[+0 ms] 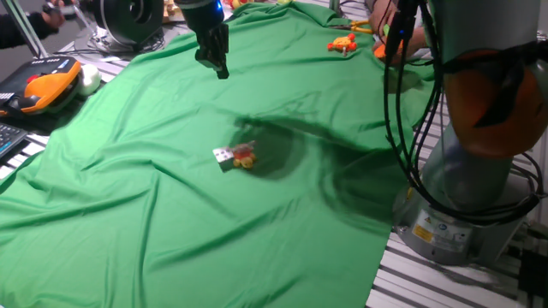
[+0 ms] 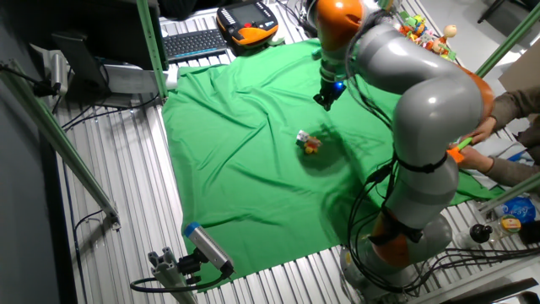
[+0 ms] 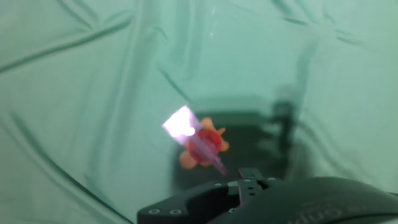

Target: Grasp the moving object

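Gripper [image 1: 216, 62] aloft — toy [image 1: 235, 156] lying slantwise

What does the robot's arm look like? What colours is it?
The arm is made of fat, rounded silver-grey segments with bright orange rings at the joints. Black cables hang beside it. Its tool is small, black and narrow, with a little blue light above it.

No legible text in any view: the yellow label [image 1: 425, 229] on the robot base [image 1: 467, 224] carries print too small to read, and faint embossed lettering on the dark gripper housing [image 3: 323, 208] in the hand view stays unreadable
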